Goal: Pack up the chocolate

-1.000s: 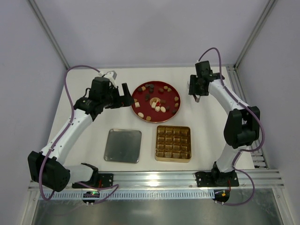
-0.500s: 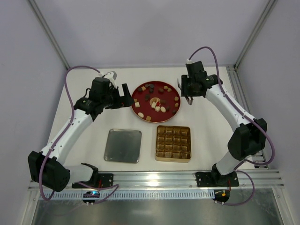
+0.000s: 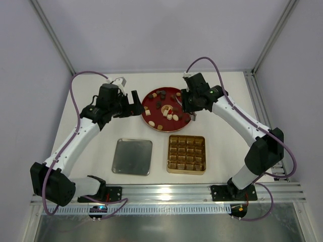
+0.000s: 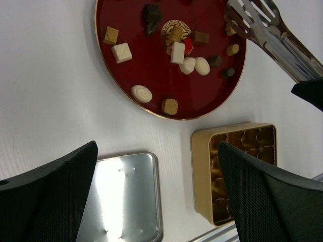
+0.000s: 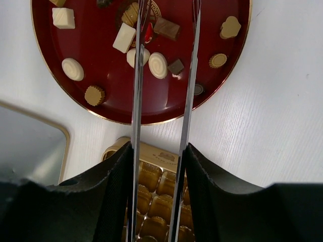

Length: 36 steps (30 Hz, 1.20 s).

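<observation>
Lowest in the top view, the 2 arm bases sit on the rail along the bottom edge. Just above them on the white table (image 3: 222,141) lie a flat silver tray (image 3: 131,157), lower centre-left, and a gold gridded tin (image 3: 186,154) to its right, side by side and apart.

Higher up, at the centre of the frame, is the red plate (image 5: 156,103). The chocolate (image 5: 158,65) lies scattered on it: small round and square pieces in 3 colours, tan, dark brown and cream-white.

The left gripper (image 3: 136,103) hangs just beside the plate's left rim, released, its fingers spread wide. The right gripper (image 5: 159,154) reaches in over the plate's right side, clenched on a pair of metal tongs (image 4: 262,22). In the right wrist view its black fingers (image 5: 118,181) press on the outside of the 2 thin blades, which run up past the tin's edge and across the plate to the top of the frame. In the left wrist view the tongs' slotted heads sit over the plate's upper right rim, slightly parted. Whether they touch a piece cannot be told.
</observation>
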Each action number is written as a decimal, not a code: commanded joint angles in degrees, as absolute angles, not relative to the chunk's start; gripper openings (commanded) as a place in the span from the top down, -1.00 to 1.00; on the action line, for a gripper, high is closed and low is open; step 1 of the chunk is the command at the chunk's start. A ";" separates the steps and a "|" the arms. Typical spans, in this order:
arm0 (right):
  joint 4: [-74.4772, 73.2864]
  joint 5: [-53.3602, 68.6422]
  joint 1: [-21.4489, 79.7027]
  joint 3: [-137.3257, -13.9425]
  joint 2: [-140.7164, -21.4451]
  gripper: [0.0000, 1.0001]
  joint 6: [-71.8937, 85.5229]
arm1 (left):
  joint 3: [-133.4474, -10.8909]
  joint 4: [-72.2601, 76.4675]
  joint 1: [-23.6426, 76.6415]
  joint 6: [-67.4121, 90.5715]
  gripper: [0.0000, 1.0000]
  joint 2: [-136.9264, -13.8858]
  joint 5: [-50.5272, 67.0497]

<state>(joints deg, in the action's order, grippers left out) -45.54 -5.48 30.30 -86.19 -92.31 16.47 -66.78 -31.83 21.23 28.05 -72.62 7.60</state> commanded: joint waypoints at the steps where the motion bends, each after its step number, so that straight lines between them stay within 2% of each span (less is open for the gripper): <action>1: -43.95 -4.04 31.37 -84.73 -91.14 0.07 16.79 | -66.71 -29.79 20.92 27.86 -0.99 -71.28 8.26; 36: -42.01 -3.96 32.08 -83.32 -100.81 0.08 13.54 | -66.53 -29.79 20.66 27.42 -0.99 -72.16 8.26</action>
<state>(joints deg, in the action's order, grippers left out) -43.70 -3.68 31.77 -81.95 -100.18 14.06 -66.50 -31.75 21.21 28.03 -72.64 7.60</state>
